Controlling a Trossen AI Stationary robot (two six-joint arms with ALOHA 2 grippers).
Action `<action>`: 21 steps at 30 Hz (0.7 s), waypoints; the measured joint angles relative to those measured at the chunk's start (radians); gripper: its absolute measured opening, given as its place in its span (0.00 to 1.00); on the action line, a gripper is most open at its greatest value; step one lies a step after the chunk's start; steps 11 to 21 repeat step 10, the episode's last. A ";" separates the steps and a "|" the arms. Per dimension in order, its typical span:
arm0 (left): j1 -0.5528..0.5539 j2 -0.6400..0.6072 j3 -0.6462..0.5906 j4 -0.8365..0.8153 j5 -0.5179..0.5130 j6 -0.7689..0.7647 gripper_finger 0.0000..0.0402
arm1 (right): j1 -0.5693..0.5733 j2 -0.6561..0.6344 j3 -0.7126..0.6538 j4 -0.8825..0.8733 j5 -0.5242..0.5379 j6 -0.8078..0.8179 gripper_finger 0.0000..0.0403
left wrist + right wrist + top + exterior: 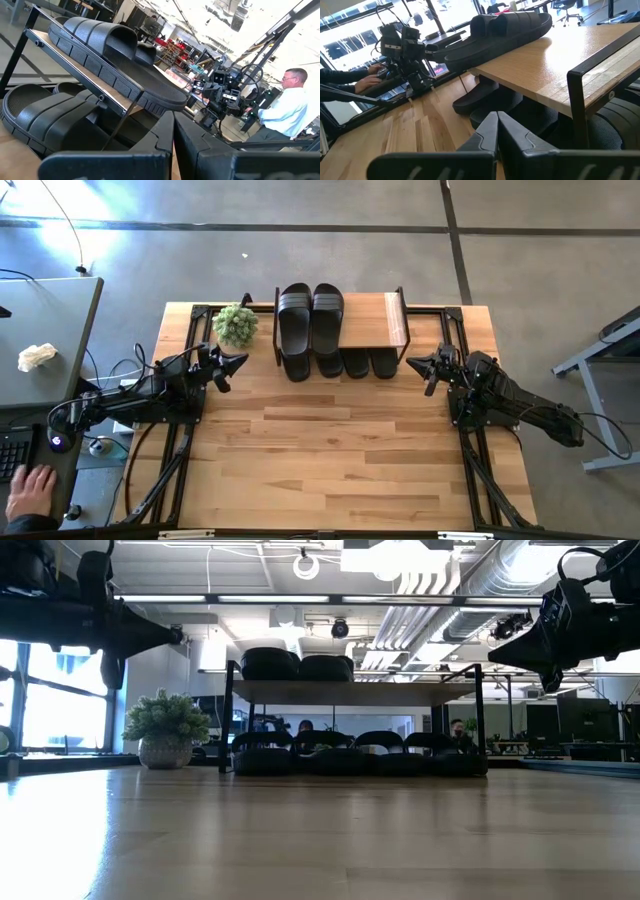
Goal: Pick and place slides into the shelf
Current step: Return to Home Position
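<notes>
High view: two slides lay on the shelf at top centre, four more underneath. Left gripper and right gripper flanked it. Low view: same stack, mid-frame. Wrist views: both pairs of fingers pinched together, empty.

The shelf stands at the middle of the far edge of the table. The upper slides, two of them, lie side by side on the left part of its plank, their ends reaching past its front edge. The lower slides, four in a row, sit on the tabletop under the plank. A potted plant stands just left of the shelf. The left gripper hangs in front of the plant, the right gripper near the shelf's front right corner.
</notes>
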 joint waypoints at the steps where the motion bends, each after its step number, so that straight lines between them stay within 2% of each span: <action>1: 0.000 0.000 0.000 0.000 0.000 0.000 0.00 | 0.000 0.000 0.000 0.000 0.000 -0.002 0.00; 21: 0.000 0.000 0.000 0.000 0.000 0.000 0.00 | 0.000 0.000 0.000 0.000 0.000 -0.003 0.00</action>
